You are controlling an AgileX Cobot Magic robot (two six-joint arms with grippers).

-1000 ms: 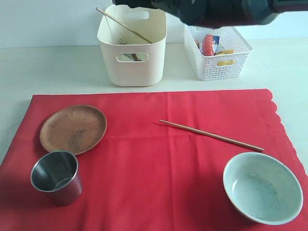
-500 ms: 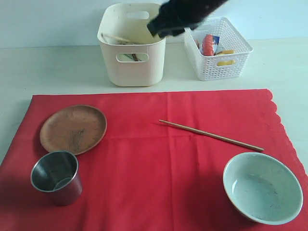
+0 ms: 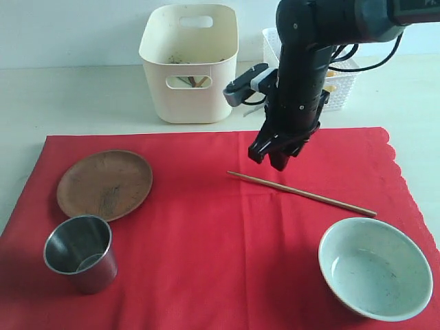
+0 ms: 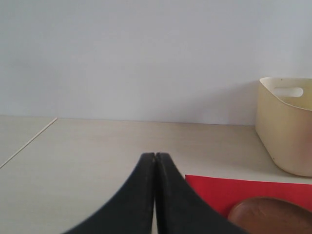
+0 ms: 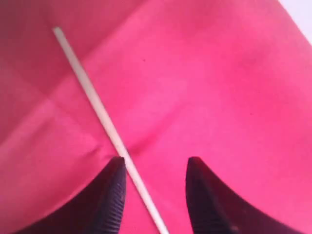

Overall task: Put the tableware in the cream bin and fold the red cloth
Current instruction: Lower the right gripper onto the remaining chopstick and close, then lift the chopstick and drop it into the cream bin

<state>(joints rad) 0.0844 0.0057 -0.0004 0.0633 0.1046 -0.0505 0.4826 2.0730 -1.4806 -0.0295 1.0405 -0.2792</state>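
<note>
The red cloth (image 3: pixel 220 227) lies flat on the table. On it are a brown wooden plate (image 3: pixel 104 184), a steel cup (image 3: pixel 80 251), one chopstick (image 3: pixel 302 193) and a pale bowl (image 3: pixel 375 267). The cream bin (image 3: pixel 190 63) stands behind the cloth with items showing through its handle slot. My right gripper (image 3: pixel 272 158) hangs open just above the chopstick's left part; in the right wrist view the chopstick (image 5: pixel 105 122) runs between the spread fingers (image 5: pixel 113 195), nearer one of them. My left gripper (image 4: pixel 155 157) is shut and empty, with the bin (image 4: pixel 287 124) and the plate (image 4: pixel 273 217) off to one side of it.
A white lattice basket (image 3: pixel 337 82) with food items stands to the right of the cream bin, partly behind my right arm. The cloth's scalloped edge (image 3: pixel 405 179) is at the right. Bare table surrounds the cloth.
My right arm has come from above the cream bin down to the chopstick on the cloth. The chopstick that leaned in the bin a second ago has dropped inside.
</note>
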